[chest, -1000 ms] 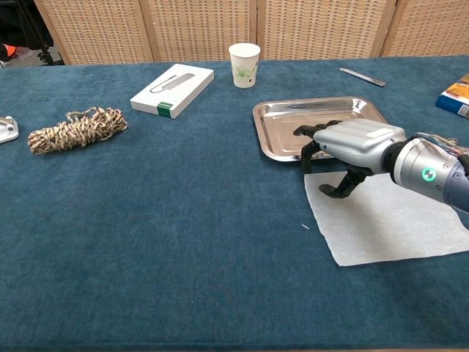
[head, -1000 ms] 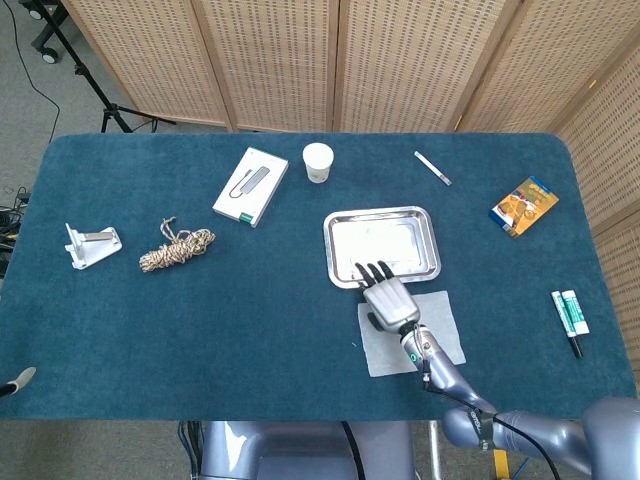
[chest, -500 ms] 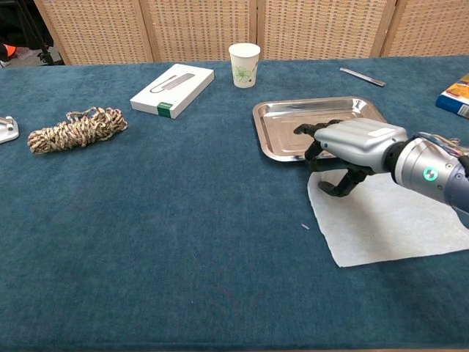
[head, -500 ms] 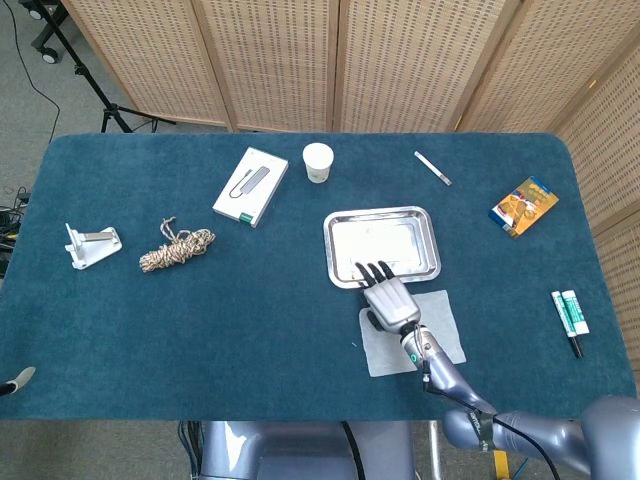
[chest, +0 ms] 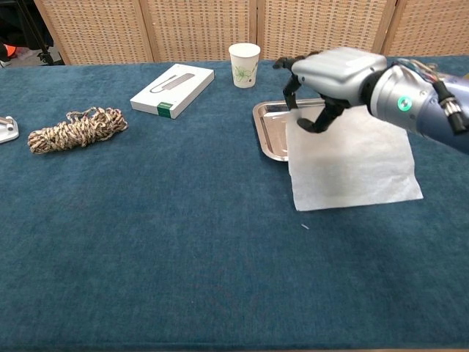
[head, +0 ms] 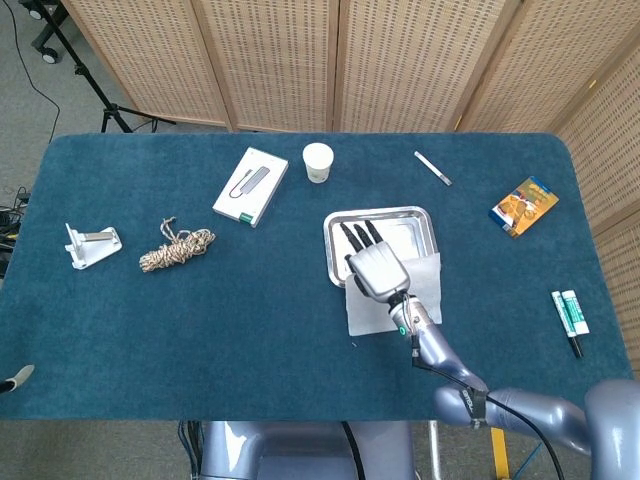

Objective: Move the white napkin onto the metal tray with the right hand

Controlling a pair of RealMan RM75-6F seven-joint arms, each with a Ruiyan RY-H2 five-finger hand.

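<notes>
Lifted and carried forward since half a second ago, the right hand now hangs over the tray instead of low at the near rim, and the napkin has come with it, its far edge raised. Its fingers curl downward and the thumb closes under them; they appear to pinch the napkin's top edge, though the contact itself is hidden behind the hand. From the fingers the white sheet drapes down and toward the robot, covering the near part of the tray while its lower half lies past the near rim on the blue cloth. In the head view the hand sits above the tray's middle, the napkin trailing behind it. The carry is under way, I judge, but only partly done. The next move calls for going further toward the far rim beyond the fingertips, so the trailing half clears the near rim, then lowering and letting go. The left hand is only just in sight, at the head view's left edge.
</notes>
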